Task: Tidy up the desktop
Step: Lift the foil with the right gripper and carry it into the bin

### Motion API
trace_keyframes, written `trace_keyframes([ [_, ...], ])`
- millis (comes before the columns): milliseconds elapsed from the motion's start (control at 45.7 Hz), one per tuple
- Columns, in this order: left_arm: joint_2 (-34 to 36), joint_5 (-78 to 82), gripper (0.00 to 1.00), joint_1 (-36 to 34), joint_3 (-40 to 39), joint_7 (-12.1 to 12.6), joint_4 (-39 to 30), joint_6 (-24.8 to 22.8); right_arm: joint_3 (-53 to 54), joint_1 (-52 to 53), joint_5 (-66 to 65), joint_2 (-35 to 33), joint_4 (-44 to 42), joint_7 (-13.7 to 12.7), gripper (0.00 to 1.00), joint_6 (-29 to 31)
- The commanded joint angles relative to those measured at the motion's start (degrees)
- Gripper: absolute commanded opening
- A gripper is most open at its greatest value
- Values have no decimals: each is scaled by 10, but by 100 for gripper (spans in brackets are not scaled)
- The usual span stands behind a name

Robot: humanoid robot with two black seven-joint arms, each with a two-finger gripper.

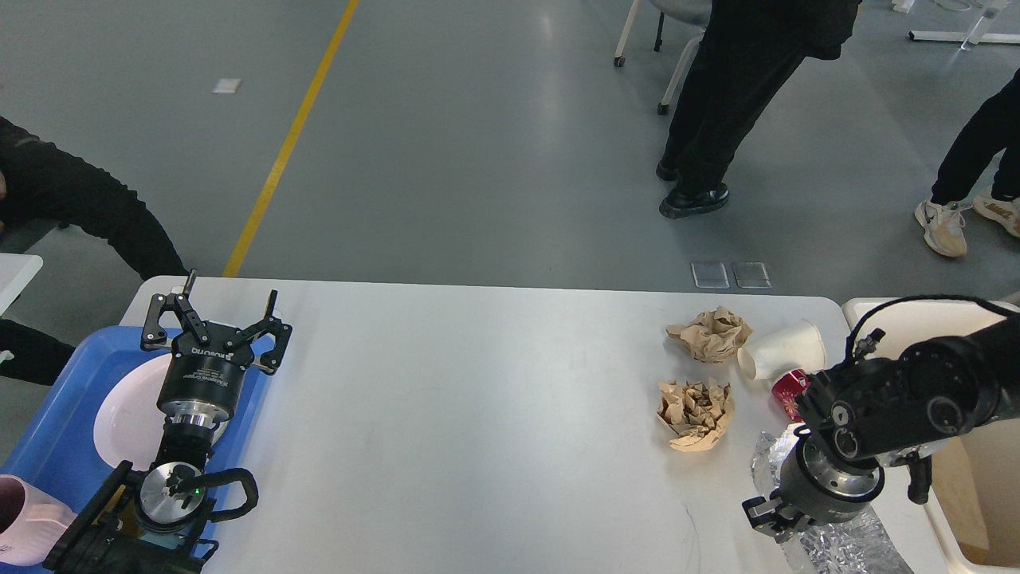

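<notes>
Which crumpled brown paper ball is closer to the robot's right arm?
The nearer paper ball, closer to the table's front. The other paper ball sits farther back, beside the tipped white cup.

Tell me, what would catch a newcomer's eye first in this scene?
Probably the litter bunched at the right end of the wide white desktop: two crumpled brown paper balls, a tipped-over white paper cup and crinkled silver foil, with the black right gripper pointing down at the foil. At the left, the black left gripper spreads its fingers over a blue plastic tray holding a white plate.
</notes>
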Motion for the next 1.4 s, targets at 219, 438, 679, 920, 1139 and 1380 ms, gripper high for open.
trace_keyframes([
  [219, 0, 0, 96, 0, 0, 0, 0, 0, -91, 314, 268, 2, 22, -4, 0, 209],
  [438, 0, 0, 96, 0, -1, 0, 0, 0, -174, 423, 340, 10, 31, -6, 0, 221],
  [679, 0, 0, 96, 0, 0, 0, -1, 1, -194, 428, 349, 10, 24, -3, 0, 195],
  [920, 0, 0, 96, 0, 0, 0, 0, 1, -264, 382, 349, -30, -47, -3, 0, 108],
  [1139, 1, 0, 96, 0, 0, 0, 0, 1, -253, 217, 344, -140, -209, -6, 0, -23],
  [1380, 0, 0, 96, 0, -1, 0, 0, 1, -160, -3, 341, -190, -332, -4, 0, -198],
])
